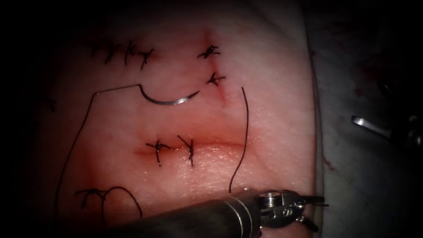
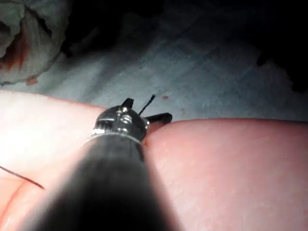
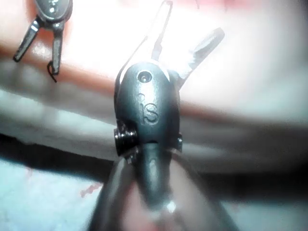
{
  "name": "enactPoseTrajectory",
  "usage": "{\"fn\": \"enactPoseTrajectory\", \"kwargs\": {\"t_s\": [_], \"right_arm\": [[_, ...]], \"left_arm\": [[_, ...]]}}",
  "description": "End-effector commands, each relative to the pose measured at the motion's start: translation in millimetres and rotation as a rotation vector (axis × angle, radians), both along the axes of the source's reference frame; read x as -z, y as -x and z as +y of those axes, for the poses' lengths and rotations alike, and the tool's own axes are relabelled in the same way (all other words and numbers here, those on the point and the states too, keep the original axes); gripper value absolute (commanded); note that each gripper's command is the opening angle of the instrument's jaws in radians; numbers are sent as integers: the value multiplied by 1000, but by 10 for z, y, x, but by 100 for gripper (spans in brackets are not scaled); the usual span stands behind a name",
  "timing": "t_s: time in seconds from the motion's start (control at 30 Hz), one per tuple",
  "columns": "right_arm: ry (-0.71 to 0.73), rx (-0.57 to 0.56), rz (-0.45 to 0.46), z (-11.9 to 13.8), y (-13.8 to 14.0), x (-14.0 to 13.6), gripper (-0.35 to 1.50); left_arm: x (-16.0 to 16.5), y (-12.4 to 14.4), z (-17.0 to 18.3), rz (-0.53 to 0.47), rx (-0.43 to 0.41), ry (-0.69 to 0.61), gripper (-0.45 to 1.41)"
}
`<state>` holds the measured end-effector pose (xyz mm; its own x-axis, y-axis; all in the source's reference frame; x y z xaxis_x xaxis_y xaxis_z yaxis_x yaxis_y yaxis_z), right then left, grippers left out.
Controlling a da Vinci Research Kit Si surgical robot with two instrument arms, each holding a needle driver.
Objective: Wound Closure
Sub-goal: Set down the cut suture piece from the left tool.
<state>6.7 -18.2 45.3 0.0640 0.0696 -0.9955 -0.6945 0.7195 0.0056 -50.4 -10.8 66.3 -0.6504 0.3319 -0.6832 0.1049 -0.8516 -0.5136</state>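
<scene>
Left hand (image 1: 315, 211) sits at the tissue's (image 1: 273, 66) lower right edge, dark metal shaft coming in low from the left, polished steel wrist, two thin black jaws spread apart over the edge. A short scrap of thread (image 3: 52, 72) hangs at one jaw tip in the right wrist view; I can't tell whether it is caught or just touching. Otherwise it holds nothing. Right hand (image 3: 187, 41) is off the tissue, over the pale cloth (image 1: 365, 176) to the right, jaws splayed wide, holding nothing; in the endoscope view one shiny jaw shows at the far right.

Needle (image 1: 169, 99), a curved steel arc, lies flat on the tissue surface, not in it, up and well left of the left hand, tip pointing right toward two knotted stitches (image 1: 212, 66). Its black thread (image 1: 72, 145) runs left from the blunt end, then down the tissue's left side. A separate loose strand (image 1: 243, 141) lies across the right end of the horizontal cut (image 1: 207, 147), ending near the left shaft. Cut is glossy, pink-red, with two dark stitches (image 1: 174, 150) across it.

Open tissue between needle and cut; right edge drops to cloth.
</scene>
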Motion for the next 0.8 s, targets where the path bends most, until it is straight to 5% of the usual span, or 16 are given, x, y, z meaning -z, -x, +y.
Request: {"fn": "enactPoseTrajectory", "kwargs": {"t_s": [0.03,0.07,0.17,0.43,0.67,0.8], "right_arm": [[0,3,-1,1,-12,-6,130],[-4,2,3,0,-13,-6,128],[-8,0,6,0,-15,-6,126],[-15,-2,0,1,-23,-8,130],[-54,-16,38,-3,-33,-14,133],[-79,-12,52,-6,-38,-18,136]], "left_arm": [[-4,1,1,46,8,-33,101],[-4,-4,1,83,7,-53,114],[-1,-22,-1,153,-20,-76,116],[25,-61,4,258,-107,-82,88],[85,-69,47,18,-38,23,34],[113,-79,60,-40,21,12,27]]}}
